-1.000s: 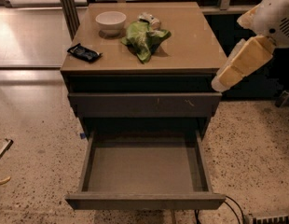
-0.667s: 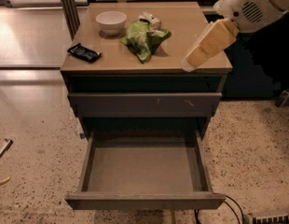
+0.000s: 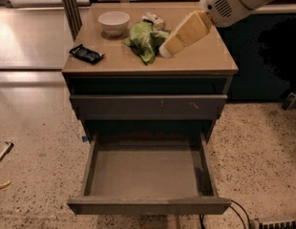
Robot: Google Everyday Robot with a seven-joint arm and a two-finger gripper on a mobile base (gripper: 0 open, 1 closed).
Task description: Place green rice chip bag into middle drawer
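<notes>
The green rice chip bag point(image 3: 142, 39) lies crumpled on the cabinet top, right of centre towards the back. My gripper point(image 3: 166, 50) reaches in from the upper right on a white arm point(image 3: 224, 4). Its tan tip is high over the top and only looks close to the bag's right edge. The middle drawer point(image 3: 148, 206) is pulled out wide below. Its flat floor is bare.
A white bowl point(image 3: 113, 20) stands at the back left of the cabinet top point(image 3: 200, 63). A crushed silver can point(image 3: 153, 19) lies behind the bag and a small black packet point(image 3: 86, 54) lies at the left edge. A shut drawer front with pale scuffs point(image 3: 148, 106) sits above the open drawer. Cables point(image 3: 236, 213) lie on the floor at the lower right.
My gripper has swung from beside the cabinet's right edge leftward over the top, towards the green bag. The bag and the drawer have not moved.
</notes>
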